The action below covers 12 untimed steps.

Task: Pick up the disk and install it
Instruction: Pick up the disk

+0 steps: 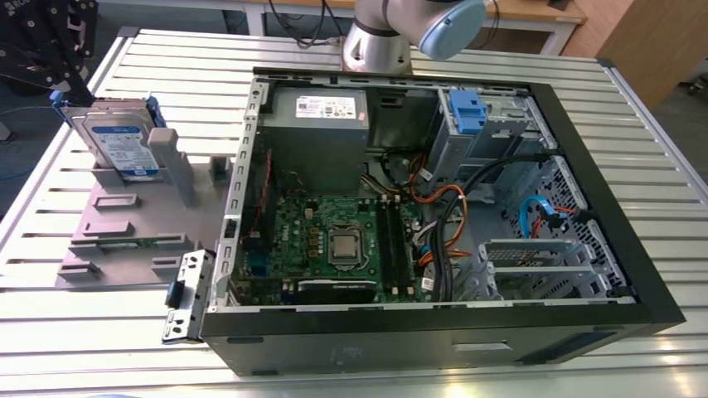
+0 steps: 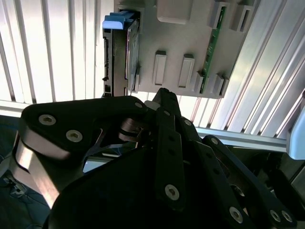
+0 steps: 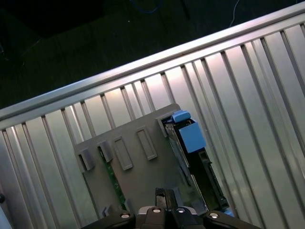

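Standing on edge: the disk (image 1: 116, 141) (image 2: 128, 47) (image 3: 193, 157) sits upright in a slot of the grey fixture plate (image 1: 122, 236) (image 2: 190, 43) (image 3: 143, 164), on the exterior view's left and outside the computer case (image 1: 443, 352).
Disk detail: its blue-and-white label faces the exterior camera, and a blue rail (image 2: 119, 20) (image 3: 189, 133) runs along its edge.
Fingers: the fingers (image 2: 163, 102) (image 3: 161, 196) are closed together on nothing, poised over the plate and apart from the disk in both wrist views.
Table: the slatted metal table (image 1: 66, 340) carries plate and case side by side.
Case: open, with a green motherboard (image 1: 332, 240), a grey power supply (image 1: 315, 124) and a blue latch (image 1: 465, 112) inside.
Arm: its base (image 1: 376, 46) stands on the table just behind the case.
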Each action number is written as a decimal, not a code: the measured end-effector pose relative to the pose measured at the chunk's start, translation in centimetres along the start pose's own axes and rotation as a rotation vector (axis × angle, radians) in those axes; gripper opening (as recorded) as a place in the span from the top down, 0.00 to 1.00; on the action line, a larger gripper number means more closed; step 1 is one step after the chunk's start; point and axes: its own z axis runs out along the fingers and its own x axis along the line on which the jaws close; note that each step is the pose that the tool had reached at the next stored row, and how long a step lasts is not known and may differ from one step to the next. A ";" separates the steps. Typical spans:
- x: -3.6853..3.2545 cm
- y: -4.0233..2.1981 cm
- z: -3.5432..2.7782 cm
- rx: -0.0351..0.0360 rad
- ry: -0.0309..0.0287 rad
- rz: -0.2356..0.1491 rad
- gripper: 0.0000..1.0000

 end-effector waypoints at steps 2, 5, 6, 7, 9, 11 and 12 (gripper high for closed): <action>0.00 0.00 0.00 0.0000 0.0000 -0.002 0.89; 0.00 0.00 0.00 0.0000 0.0001 -0.005 0.89; 0.00 0.00 0.00 0.0000 0.0001 -0.006 0.89; 0.00 0.00 0.00 0.0000 0.0001 -0.007 0.89; 0.00 0.00 0.00 0.0000 0.0001 -0.009 0.89; 0.00 0.00 0.00 0.0001 0.0001 -0.011 0.89; 0.00 0.00 0.00 0.0000 0.0002 -0.012 0.89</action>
